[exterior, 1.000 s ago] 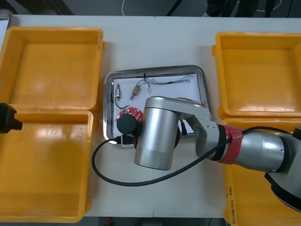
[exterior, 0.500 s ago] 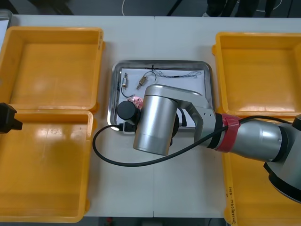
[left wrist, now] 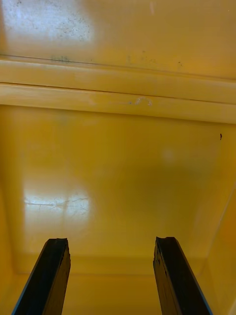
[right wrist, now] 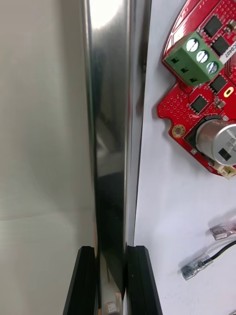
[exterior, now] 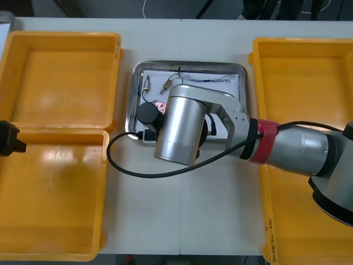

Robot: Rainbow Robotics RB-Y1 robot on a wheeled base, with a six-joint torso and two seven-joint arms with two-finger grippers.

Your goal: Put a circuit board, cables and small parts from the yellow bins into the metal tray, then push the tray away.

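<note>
Right fingers [right wrist: 84, 280] clench the tray's [right wrist: 110, 123] near rim, a hold suited to pushing it; board [right wrist: 206, 88], cables [exterior: 204, 79] and parts [exterior: 147, 86] lie inside; left fingers [left wrist: 49, 275] hang spread over a bin [left wrist: 118, 172] left of the tray.

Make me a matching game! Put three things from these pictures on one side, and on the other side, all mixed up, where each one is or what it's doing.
Things
1. circuit board
2. right gripper
3. left gripper

Places and states
A. open, over a yellow bin
B. lying on the white inside of the metal tray
C. shut on the metal tray's rim

Right pairs: 1-B, 2-C, 3-A
</note>
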